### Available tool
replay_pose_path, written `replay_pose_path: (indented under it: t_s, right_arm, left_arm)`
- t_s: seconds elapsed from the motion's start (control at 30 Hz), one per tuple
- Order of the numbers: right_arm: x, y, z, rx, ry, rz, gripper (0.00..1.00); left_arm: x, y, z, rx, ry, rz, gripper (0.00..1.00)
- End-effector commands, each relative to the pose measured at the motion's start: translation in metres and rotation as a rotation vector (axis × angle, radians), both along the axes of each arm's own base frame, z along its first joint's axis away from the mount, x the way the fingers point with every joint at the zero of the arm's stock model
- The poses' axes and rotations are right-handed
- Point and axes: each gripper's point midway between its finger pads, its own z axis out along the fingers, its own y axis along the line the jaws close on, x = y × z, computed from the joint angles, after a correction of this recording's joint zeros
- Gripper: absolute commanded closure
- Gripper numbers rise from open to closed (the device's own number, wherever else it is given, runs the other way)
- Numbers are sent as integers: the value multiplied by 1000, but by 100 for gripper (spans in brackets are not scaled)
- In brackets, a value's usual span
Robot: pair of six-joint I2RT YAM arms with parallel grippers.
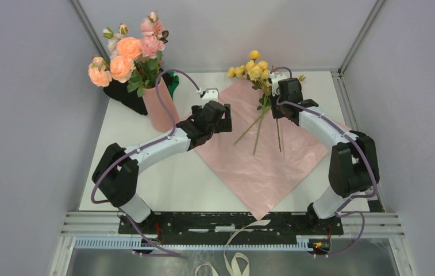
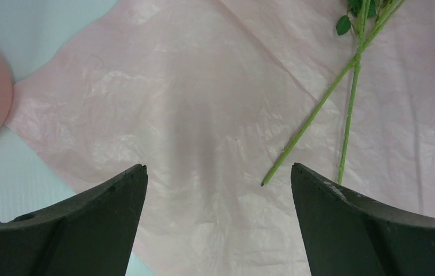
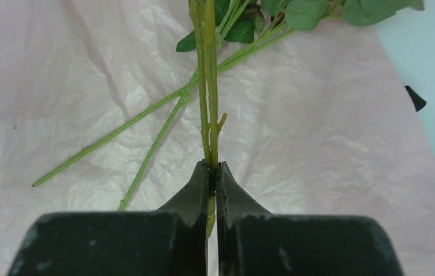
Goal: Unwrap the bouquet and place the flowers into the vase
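Right gripper point(image 3: 213, 169): jaws were together, clamped on two thin green stems point(image 3: 208, 86) well down their length, with the yellow blooms point(image 1: 253, 68) at the other end. Two loose stems point(image 3: 146, 123) lay beside the grip, crossing under the held pair near the leaves. The loose stems lay on the opened pink wrapping paper point(image 2: 163, 86), spread flat from the middle of the table point(image 1: 163, 184) toward its far right edge, blooms near the far edge.

Left gripper point(image 2: 219, 172): jaws were wide apart, holding nothing, hovering over the paper's left part.

Vase point(image 1: 160, 106) stood upright near the far left corner of the table, and the paper's left corner reached its base. Peach roses point(image 1: 124, 57) were already in it. A black cloth lump point(image 1: 122, 95) lay just behind it.

Risks, as a judgement:
- The pinch was thin and low on the stems, so the top-heavy blooms could swing or slip out on the move.
- The leaves looked tangled with the loose stems, so those could be dragged along.
- The vase mouth was narrow and crowded with roses, so the stems could miss or tip the vase.
- The left arm sat between the held stems and the vase, so the two arms could collide.
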Motion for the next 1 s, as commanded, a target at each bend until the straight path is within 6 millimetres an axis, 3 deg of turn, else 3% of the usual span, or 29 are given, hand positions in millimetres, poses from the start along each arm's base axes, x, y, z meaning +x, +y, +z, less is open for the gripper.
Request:
replay_pose_path:
  t_s: [0.0,0.13,0.27,0.43,0.67,0.9,0.97]
  right_arm:
    - [1,8,46,47,-121,17,100]
    - [-8,16,80,97,-215,58,100]
    - [-21,22,105,111,-267,92,100]
    - [-39,30,126,136,-316,130,100]
    - [-54,42,143,153,-347,171,100]
    - [-61,51,139,156,-336,197,100]
    - [-61,53,137,154,-331,201,100]
  left_arm:
    - [10,-17,22,-94,-43,5,0]
    - [14,-30,31,-151,-69,-37,0]
    - [26,-59,44,-260,-79,-127,0]
    - [37,-101,85,-596,-99,-298,0]
    - [33,-130,124,-900,-150,-393,0]
    - [15,-148,164,-1145,-181,-541,0]
    - [14,-151,165,-1155,-181,-552,0]
